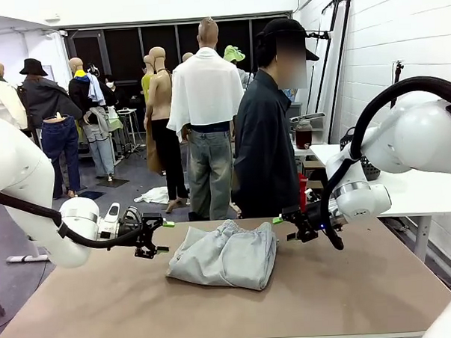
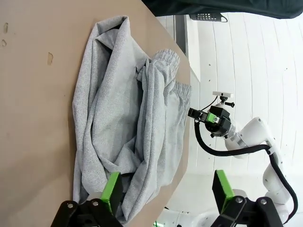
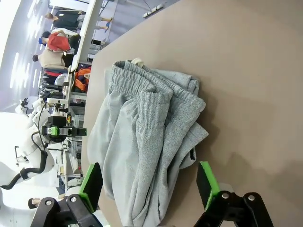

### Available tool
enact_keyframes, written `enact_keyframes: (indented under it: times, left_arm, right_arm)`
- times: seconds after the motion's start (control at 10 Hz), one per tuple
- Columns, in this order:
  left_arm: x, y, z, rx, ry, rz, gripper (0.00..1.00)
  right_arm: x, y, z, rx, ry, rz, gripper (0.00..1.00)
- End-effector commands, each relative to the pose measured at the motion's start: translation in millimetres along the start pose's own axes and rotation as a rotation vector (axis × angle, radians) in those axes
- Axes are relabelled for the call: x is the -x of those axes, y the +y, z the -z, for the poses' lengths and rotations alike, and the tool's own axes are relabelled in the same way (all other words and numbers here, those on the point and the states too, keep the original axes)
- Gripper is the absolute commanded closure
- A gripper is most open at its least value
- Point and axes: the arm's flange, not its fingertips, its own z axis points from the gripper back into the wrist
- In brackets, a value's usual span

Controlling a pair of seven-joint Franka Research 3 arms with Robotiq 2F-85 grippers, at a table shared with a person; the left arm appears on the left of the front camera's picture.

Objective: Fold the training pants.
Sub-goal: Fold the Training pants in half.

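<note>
The light-grey soft-fabric training pants (image 1: 225, 256) are lying bunched at centre frame on the brown table (image 1: 350, 291), flanked by the released left claw (image 1: 164, 237) and released right claw (image 1: 282, 228); 2 opposite edges should be gripped evenly.

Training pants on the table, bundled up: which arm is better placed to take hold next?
Hard to call. The left gripper and right gripper both hover open at either side of the training pants. Slight edge to the right: it sits by the waistband, the easier edge to grab.
</note>
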Motion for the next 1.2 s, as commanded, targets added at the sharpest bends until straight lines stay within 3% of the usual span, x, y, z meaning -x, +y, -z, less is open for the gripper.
enact_keyframes:
  times: [0.0, 1.1]
  left_arm:
    - [-0.1, 1.3, -1.5, 0.001, -0.003, -0.004, 0.00]
    - [-0.1, 1.3, -1.5, 0.001, -0.003, -0.004, 0.00]
  right_arm:
    - [-0.7, -0.9, 0.7, 0.001, -0.004, 0.003, 0.00]
    - [-0.7, -0.9, 0.7, 0.001, -0.004, 0.003, 0.00]
